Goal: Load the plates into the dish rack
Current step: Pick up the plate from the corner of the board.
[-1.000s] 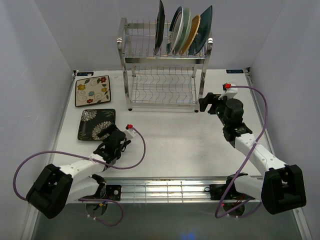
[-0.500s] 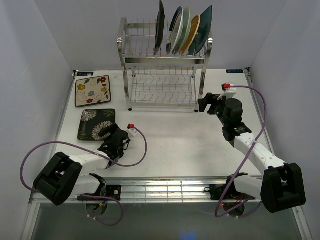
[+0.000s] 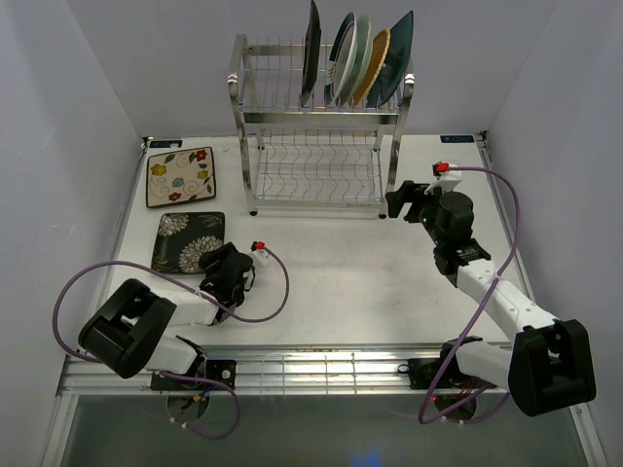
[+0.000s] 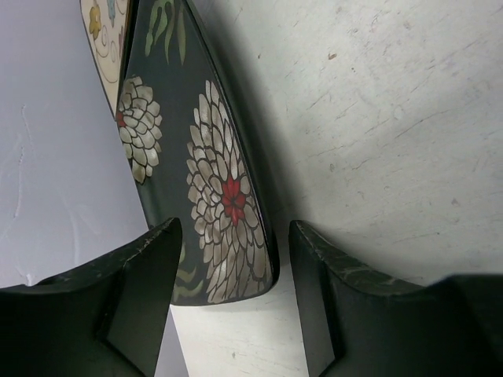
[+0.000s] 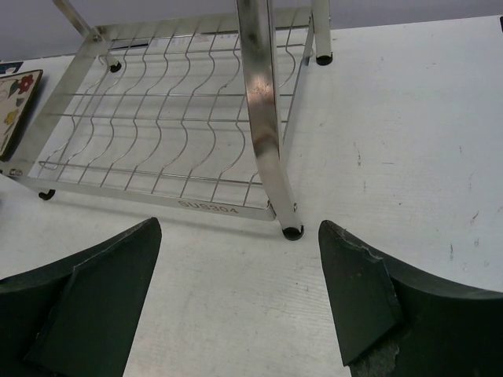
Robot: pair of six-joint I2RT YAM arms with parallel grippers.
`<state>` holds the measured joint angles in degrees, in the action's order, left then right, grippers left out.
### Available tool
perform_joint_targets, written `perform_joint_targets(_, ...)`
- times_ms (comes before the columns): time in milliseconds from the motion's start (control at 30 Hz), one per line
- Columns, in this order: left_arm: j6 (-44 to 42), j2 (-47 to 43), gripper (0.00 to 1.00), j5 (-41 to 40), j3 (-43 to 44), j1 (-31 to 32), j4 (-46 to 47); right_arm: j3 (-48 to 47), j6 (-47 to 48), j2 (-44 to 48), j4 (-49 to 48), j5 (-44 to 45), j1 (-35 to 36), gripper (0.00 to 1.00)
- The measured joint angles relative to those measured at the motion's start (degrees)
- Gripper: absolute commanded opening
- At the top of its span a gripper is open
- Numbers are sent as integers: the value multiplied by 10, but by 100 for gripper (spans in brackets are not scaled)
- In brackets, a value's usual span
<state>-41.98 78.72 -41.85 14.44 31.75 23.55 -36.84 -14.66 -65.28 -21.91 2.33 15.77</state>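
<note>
The white surface (image 3: 341,282) carries the dish rack (image 3: 316,146) at the back, with several plates (image 3: 365,58) upright in its top tier. Left-front of the rack lie a cream floral plate (image 3: 181,177) and a dark floral plate (image 3: 187,241). The left gripper (image 4: 232,251) has its jaws wide about the dark plate's corner. The right gripper (image 5: 240,259), jaws wide and empty, faces the rack's right front leg.

- Top external view: bright, diffuse lighting; faint shadows.
- Right wrist view: specular glare on dish rack (image 5: 263,118) post.
- Left wrist view: dark floral plate (image 4: 228,196) casts soft shadow on table (image 4: 393,118); left gripper (image 4: 233,232) slightly defocused.
</note>
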Motion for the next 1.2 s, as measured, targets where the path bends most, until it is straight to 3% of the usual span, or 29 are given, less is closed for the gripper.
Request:
perform_joint_targets(100,0,10,65,-2,0,0,8,0,0,4,0,0,0,87)
perform_joint_targets(367,5,44,46,-3,7,1,21,0,0,7,0,0,0,87)
perform_joint_targets(500,10,59,26,-1,8,3,22,0,0,9,0,-2,0,87)
perform_joint_targets(533,10,64,17,-1,8,3,21,0,0,9,0,-2,0,87)
perform_joint_targets(767,15,66,0,-6,8,3,21,3,0,17,0,-2,0,87)
perform_joint_targets(1000,15,47,0,-4,5,3,11,3,0,17,0,-3,0,87)
perform_joint_targets(1200,19,-41,0,16,-6,3,-34,3,0,17,0,-9,0,87)
